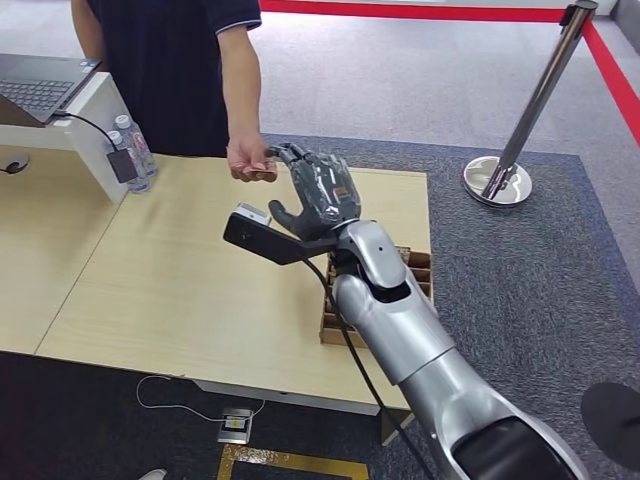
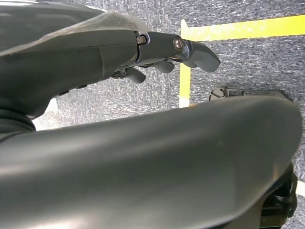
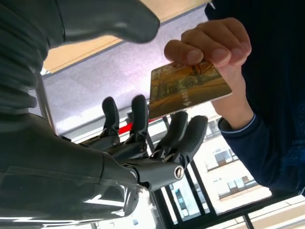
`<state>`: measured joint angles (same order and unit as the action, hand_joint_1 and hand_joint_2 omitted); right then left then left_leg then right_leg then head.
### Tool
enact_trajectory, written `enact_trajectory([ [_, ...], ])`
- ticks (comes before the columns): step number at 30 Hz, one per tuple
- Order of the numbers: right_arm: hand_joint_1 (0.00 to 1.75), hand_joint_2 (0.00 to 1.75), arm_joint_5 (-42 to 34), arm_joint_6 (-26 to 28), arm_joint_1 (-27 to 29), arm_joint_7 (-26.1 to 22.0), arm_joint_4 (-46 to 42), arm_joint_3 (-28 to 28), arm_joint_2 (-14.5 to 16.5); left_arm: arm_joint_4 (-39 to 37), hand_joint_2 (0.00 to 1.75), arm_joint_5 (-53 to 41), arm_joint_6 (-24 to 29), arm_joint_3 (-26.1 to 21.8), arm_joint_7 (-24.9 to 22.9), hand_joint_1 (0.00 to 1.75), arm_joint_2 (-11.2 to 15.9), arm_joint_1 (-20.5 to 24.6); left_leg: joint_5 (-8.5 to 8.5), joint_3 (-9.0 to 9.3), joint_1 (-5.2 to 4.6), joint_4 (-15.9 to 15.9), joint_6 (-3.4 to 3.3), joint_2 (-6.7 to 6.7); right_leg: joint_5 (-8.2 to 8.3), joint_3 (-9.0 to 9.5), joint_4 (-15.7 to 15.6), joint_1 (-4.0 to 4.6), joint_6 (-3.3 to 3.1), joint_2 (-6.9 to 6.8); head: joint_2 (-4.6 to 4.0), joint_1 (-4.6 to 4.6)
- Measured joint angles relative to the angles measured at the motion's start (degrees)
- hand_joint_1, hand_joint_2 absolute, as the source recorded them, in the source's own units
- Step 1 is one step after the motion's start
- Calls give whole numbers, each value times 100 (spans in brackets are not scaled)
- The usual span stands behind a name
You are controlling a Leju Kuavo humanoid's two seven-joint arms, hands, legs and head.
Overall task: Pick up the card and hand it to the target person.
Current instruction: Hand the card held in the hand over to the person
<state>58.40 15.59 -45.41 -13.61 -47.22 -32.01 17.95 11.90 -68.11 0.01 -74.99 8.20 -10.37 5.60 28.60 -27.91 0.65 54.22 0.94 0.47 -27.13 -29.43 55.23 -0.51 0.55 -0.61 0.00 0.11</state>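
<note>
the card (image 3: 187, 88) sits pinched in the person's hand (image 3: 216, 52), just beyond the fingertips. right robot hand (image 1: 321, 190) is open and empty, so the handover looks done.

Card in the person's hand
The orange-brown printed card (image 3: 187, 88) is pinched by the person's fingers (image 3: 212, 47), tilted.

My right hand (image 3: 118, 157) is open, fingers (image 3: 138, 117) spread and holding nothing. A person's hand (image 3: 216, 52) pinches the card (image 3: 187, 88) just beside my fingertips.
</note>
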Motion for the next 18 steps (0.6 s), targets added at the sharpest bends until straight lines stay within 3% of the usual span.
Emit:
enact_trajectory([
  [9, 0, 175, -704, -211, 667, -217, -930, 184, -366, -1, 0, 179, 45, -2, 24, 0, -1, -7, 1, -2, -1, 1, 0, -1, 0, -5, -5, -1, 0, 0, 0, 0],
  [14, 0, 175, -924, 85, 1783, -325, -2248, 497, -866, -1, 0, 267, 82, -20, -2, 0, -8, -46, 6, -8, -1, 1, -5, -6, -1, -7, -11, 0, 1, 0, 0, 0],
  [18, 0, 175, -930, 484, 3072, -375, -3567, 937, -1198, -1, 0, 324, 139, -49, -49, 0, -20, -68, 16, -14, -1, 2, -10, -11, -6, -9, -15, -1, 7, 0, 0, 1],
])
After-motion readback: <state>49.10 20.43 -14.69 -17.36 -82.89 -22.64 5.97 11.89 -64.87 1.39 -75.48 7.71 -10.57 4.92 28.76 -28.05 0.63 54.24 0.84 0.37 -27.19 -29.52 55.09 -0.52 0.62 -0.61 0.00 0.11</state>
